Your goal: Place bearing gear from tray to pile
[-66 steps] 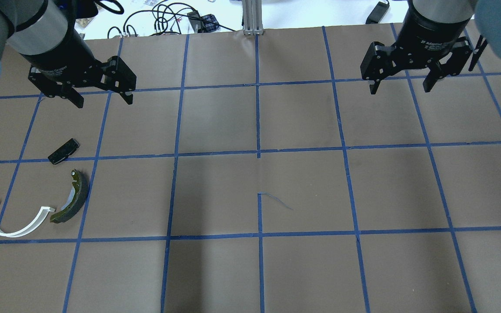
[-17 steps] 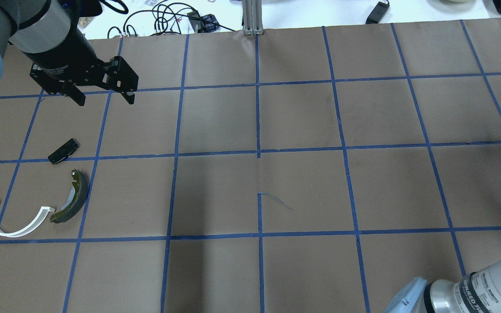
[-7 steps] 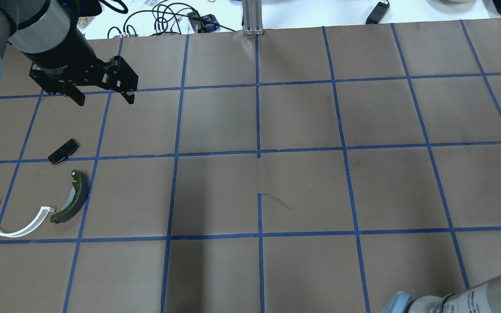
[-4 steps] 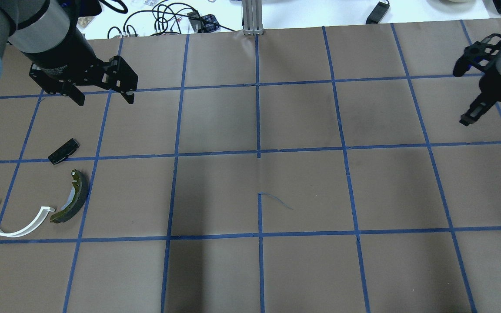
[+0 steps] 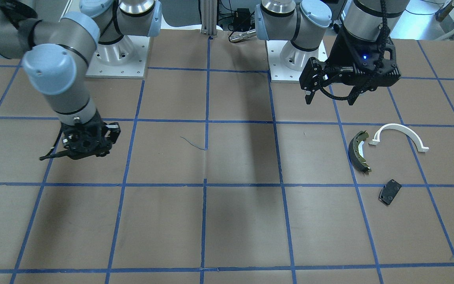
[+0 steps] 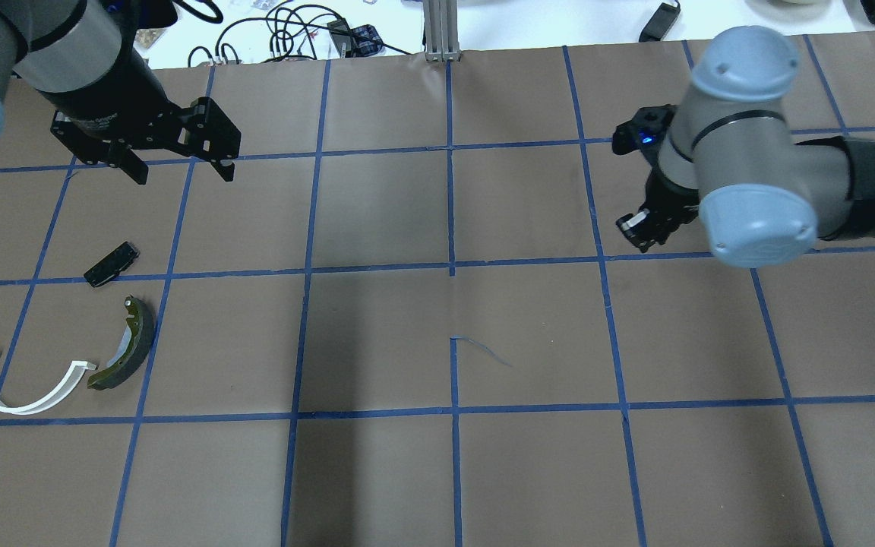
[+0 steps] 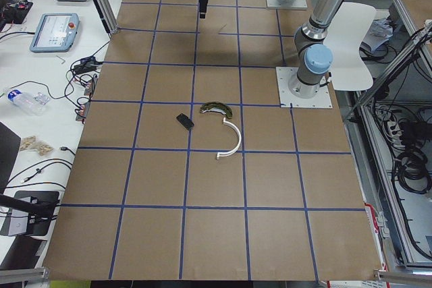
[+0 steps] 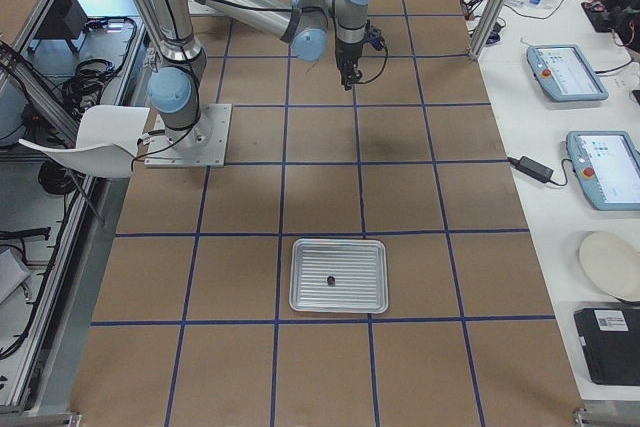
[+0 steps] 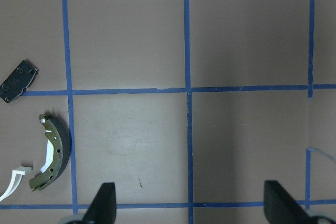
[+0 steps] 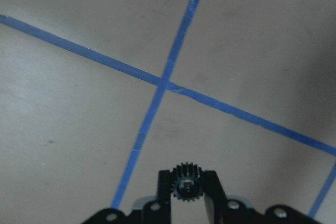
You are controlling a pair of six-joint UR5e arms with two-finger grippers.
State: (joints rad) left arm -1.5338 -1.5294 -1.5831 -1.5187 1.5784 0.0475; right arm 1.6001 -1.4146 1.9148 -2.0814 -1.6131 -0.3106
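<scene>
My right gripper point(image 10: 185, 203) is shut on a small black toothed bearing gear point(image 10: 185, 185) and holds it above the brown table. It also shows in the overhead view point(image 6: 639, 230) at the right middle and in the front view point(image 5: 83, 154). The pile lies at the left: a dark olive brake shoe point(image 6: 130, 355), a white plastic arc point(image 6: 27, 396) and a small black plate point(image 6: 111, 264). My left gripper point(image 6: 181, 173) is open and empty, hovering beyond the pile. The metal tray point(image 8: 360, 292) lies far to the right with one small dark part point(image 8: 331, 279) in it.
The table is brown paper with a blue tape grid point(image 6: 451, 270). Cables point(image 6: 285, 34) and an aluminium post point(image 6: 441, 30) sit past the far edge. Both arm bases point(image 5: 116, 55) stand at the robot's side.
My right arm has swung in from the right edge and moved left over the table with the gear in its gripper. The left arm and the pile have not moved.
</scene>
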